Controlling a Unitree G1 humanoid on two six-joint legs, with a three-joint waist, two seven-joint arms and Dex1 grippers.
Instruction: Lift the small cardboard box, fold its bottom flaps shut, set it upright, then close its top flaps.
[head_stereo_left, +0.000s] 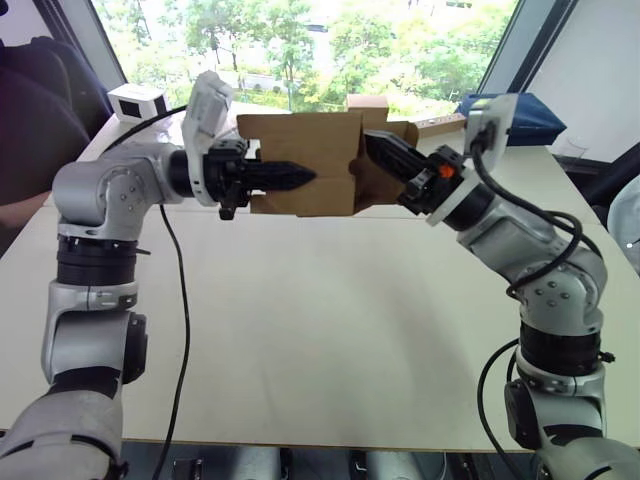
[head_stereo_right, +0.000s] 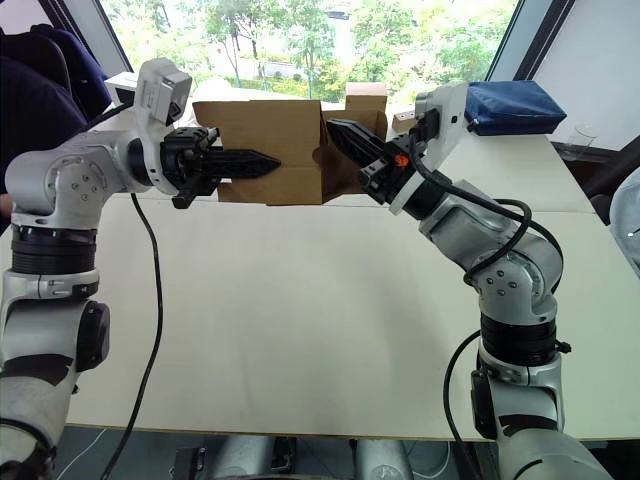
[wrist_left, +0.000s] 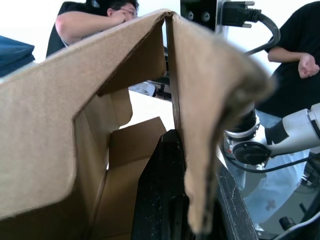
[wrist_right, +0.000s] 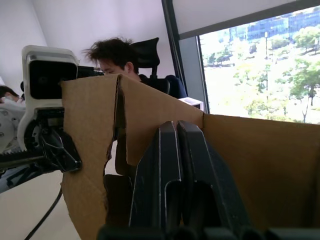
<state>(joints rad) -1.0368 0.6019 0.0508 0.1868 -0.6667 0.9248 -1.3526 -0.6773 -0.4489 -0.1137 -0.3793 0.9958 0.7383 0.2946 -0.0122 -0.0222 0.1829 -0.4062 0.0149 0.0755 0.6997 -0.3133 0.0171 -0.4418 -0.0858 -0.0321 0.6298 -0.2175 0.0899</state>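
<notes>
Aloft, the small cardboard box (head_stereo_left: 305, 160), plain brown corrugated, is pinched by left gripper (head_stereo_left: 300, 177) only, right gripper (head_stereo_left: 372, 145) shut and empty at its flaps.

Pale desk (head_stereo_left: 320, 330), near part bare; far edge carries white box (head_stereo_left: 138, 101), blue bag (head_stereo_right: 515, 105), brown cube box (head_stereo_left: 367, 103).

matt corrugated small cardboard box (head_stereo_left: 300, 165), smooth matt table (head_stereo_left: 330, 320)
</notes>
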